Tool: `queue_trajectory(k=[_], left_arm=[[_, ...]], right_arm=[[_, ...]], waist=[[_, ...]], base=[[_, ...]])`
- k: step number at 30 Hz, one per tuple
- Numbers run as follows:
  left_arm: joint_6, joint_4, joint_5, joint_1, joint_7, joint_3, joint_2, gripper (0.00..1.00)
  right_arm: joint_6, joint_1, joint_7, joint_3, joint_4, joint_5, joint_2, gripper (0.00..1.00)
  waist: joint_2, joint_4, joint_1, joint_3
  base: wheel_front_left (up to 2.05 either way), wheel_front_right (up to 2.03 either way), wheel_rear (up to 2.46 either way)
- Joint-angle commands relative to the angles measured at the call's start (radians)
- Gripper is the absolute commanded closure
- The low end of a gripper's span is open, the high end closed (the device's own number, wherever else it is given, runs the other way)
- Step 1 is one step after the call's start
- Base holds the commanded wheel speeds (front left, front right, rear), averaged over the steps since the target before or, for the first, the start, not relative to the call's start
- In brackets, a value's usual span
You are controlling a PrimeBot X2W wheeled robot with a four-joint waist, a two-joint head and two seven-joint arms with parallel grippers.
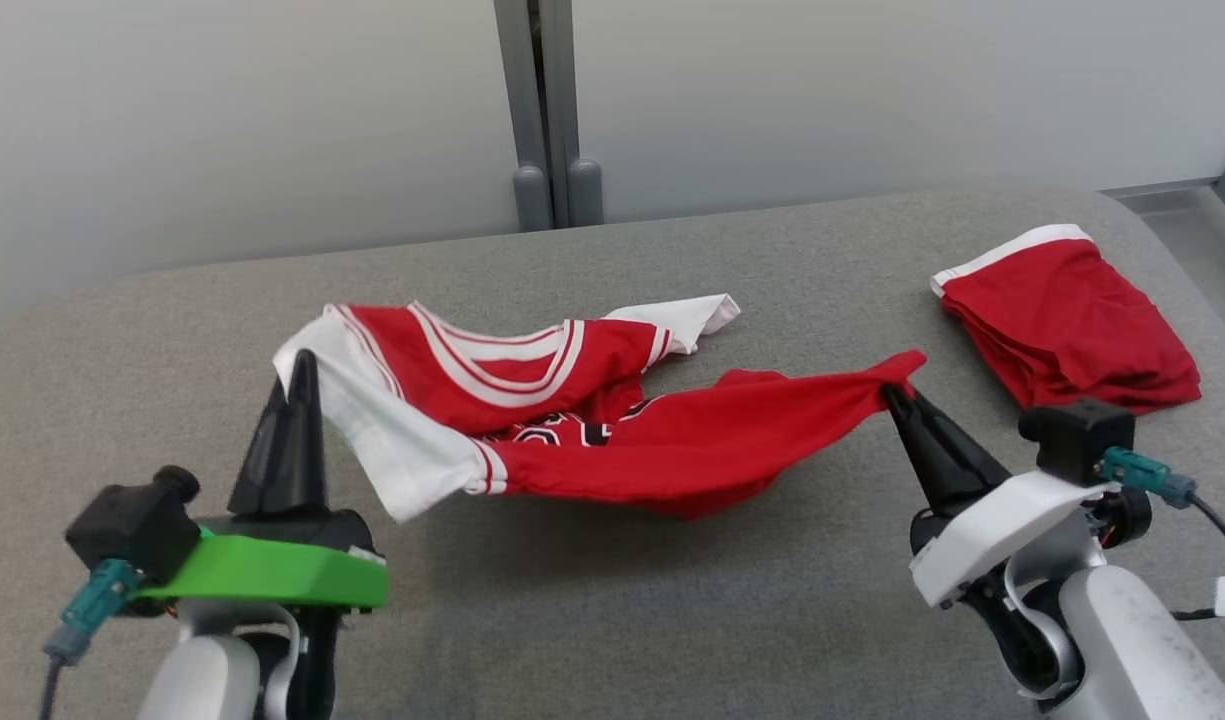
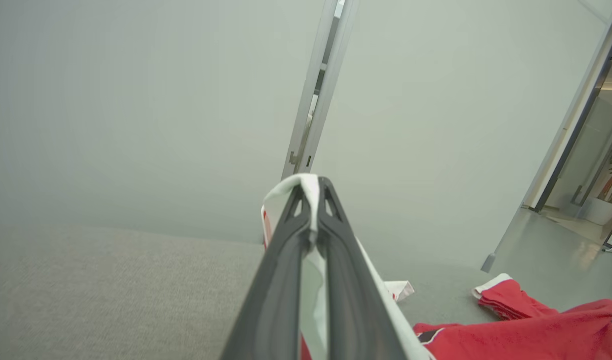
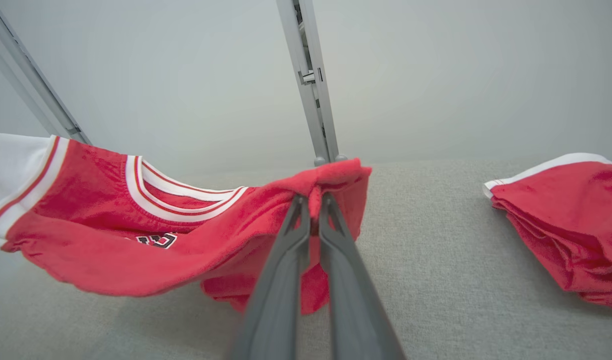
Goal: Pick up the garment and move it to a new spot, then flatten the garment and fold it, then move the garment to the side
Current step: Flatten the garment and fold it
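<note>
Jersey (image 1: 592, 420) hangs mid-frame in the head view, strung between the 2 grippers, belly sagging low over the table (image 1: 672, 620) with a shadow under it. It is twisted and bunched, not spread.

Risks, as I judge them:
- Both grips are thin edge pinches. If the arms pull further apart, the cloth could slip out of 1 side and the whole thing drops in a heap.
- Laid down as is, the twist gets trapped under the body and flattening gets harder.
- The far white sleeve (image 1: 692, 315) looks to touch the table at upper centre; dragging it would fold it under.
- Folded red shorts (image 1: 1072, 320) sit at upper right, near the right end of the jersey. A move that way could land on them or snag them.

Pose: left gripper (image 1: 300, 375) at lower left, fingers pointing straight up the frame, jaws pressed together on the white edge. Right gripper (image 1: 890, 392) at lower right, fingers leaning toward upper left, jaws pinching a gathered red corner. Both tips are held above the table.
</note>
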Motion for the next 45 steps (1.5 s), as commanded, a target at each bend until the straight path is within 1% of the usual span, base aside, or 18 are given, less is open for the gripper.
queue_trajectory(k=[1,7,11,13,20,24,27,29,32,33,37,39,40,42,45], left_arm=[[0.005,-0.051,-0.016,-0.025,0.014,0.016,0.018,1.0],[0.021,-0.263,-0.087,-0.083,0.092,0.072,0.043,1.0],[0.047,-0.39,-0.168,-0.121,0.165,0.101,0.03,1.0],[0.058,-0.448,-0.2,-0.142,0.203,0.11,0.036,1.0],[0.084,-0.603,-0.243,-0.246,0.318,0.117,0.078,1.0],[0.092,-0.629,-0.226,-0.32,0.371,0.109,0.11,1.0],[0.092,-0.602,-0.215,-0.366,0.398,0.1,0.125,1.0],[0.087,-0.57,-0.208,-0.406,0.407,0.097,0.135,1.0],[0.074,-0.49,-0.192,-0.48,0.408,0.092,0.145,1.0],[0.068,-0.461,-0.183,-0.508,0.408,0.091,0.153,1.0],[0.031,-0.311,-0.12,-0.67,0.38,0.07,0.18,1.0],[0.014,-0.227,-0.088,-0.772,0.359,0.059,0.188,1.0],[0.005,-0.176,-0.067,-0.833,0.338,0.055,0.188,1.0],[-0.004,-0.082,-0.034,-0.945,0.302,0.046,0.185,1.0],[-0.015,0.065,0.018,-1.097,0.231,0.034,0.175,1.0]], right_arm=[[-0.001,0.022,0.025,-0.015,-0.074,0.017,-0.013,1.0],[-0.001,0.038,0.122,-0.092,-0.364,0.043,-0.021,1.0],[-0.001,0.022,0.18,-0.141,-0.526,0.048,-0.02,1.0],[-0.001,0.011,0.205,-0.167,-0.597,0.048,-0.016,1.0],[-0.001,-0.031,0.282,-0.257,-0.789,0.014,-0.016,1.0],[-0.001,-0.055,0.329,-0.281,-0.828,0.02,-0.005,1.0],[-0.001,-0.074,0.36,-0.262,-0.805,0.023,-0.004,1.0],[-0.001,-0.105,0.371,-0.241,-0.772,0.018,-0.015,1.0],[-0.001,-0.185,0.367,-0.201,-0.685,0.012,-0.023,1.0],[-0.001,-0.217,0.364,-0.194,-0.652,0.019,-0.016,1.0],[-0.001,-0.422,0.328,-0.161,-0.491,0.001,-0.001,1.0],[-0.001,-0.542,0.3,-0.145,-0.394,-0.028,0.0,1.0],[-0.001,-0.611,0.276,-0.144,-0.334,-0.044,0.011,1.0],[-0.001,-0.736,0.233,-0.131,-0.228,-0.103,0.005,1.0],[-0.001,-0.903,0.157,-0.133,-0.067,-0.19,0.026,1.0]], waist=[[0.0,-0.011,0.0,-0.009],[0.0,-0.022,0.0,-0.019],[0.0,-0.03,0.0,-0.022],[0.0,-0.033,0.0,-0.021],[0.0,-0.042,0.0,-0.009],[0.0,-0.044,0.0,0.011],[0.0,-0.046,0.0,0.041],[0.0,-0.048,0.0,0.078],[0.0,-0.053,0.0,0.146],[0.0,-0.055,0.0,0.169],[0.0,-0.061,0.0,0.282],[0.0,-0.062,0.0,0.339],[0.0,-0.063,0.0,0.367],[0.0,-0.061,0.0,0.414],[0.0,-0.055,0.0,0.465]], base=[[0.0,0.0,0.0],[0.0,0.0,0.0],[0.0,0.0,0.0],[0.0,0.0,0.0],[0.0,0.0,0.0],[0.0,0.0,0.0],[0.0,0.0,0.0],[0.0,0.0,0.0],[0.0,0.0,0.0],[0.0,0.0,0.0],[0.0,0.0,0.0],[0.0,0.0,0.0],[0.0,0.0,0.0],[0.0,0.0,0.0],[0.0,0.0,0.0]])
